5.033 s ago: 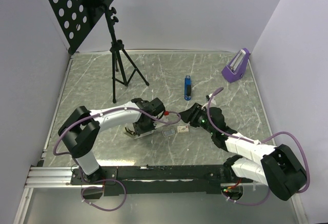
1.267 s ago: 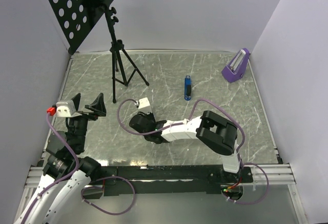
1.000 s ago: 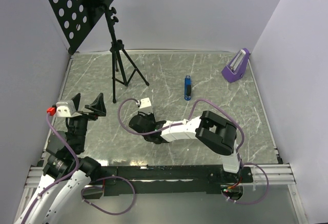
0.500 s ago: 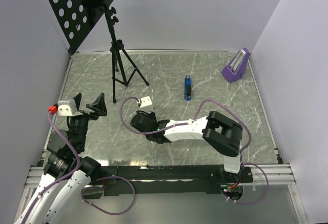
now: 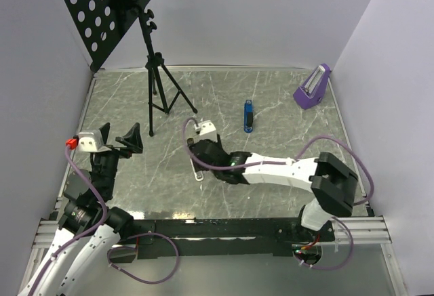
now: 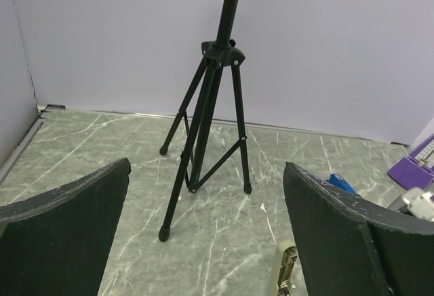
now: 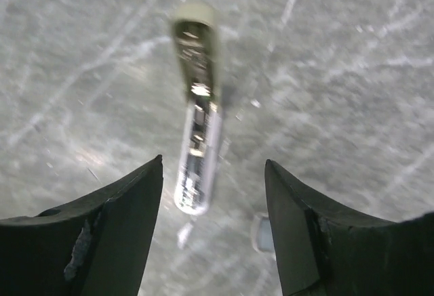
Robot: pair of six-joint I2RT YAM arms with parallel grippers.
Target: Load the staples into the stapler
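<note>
While the left arm is raised at the table's left side, the left gripper [image 6: 207, 166] stands wide with nothing between its fingers, facing the black tripod music stand [image 6: 207, 116]. The right arm reaches across the grey marbled table [image 5: 285, 133], and the right gripper [image 7: 213, 166] hovers over the stapler [image 7: 196, 140] with its fingers apart, clear of it on both sides and holding nothing. The stapler lies flat, left of the table's centre, cream head away from the wrist camera and a long silvery channel facing up. Any lettering on it is too blurred to read. A tiny grey piece [image 7: 260, 234] lies just beside the stapler's near end; what it is cannot be told. Farther back sit a blue object [image 5: 249, 116] and a purple one [image 5: 312, 87], neither with legible print.
</note>
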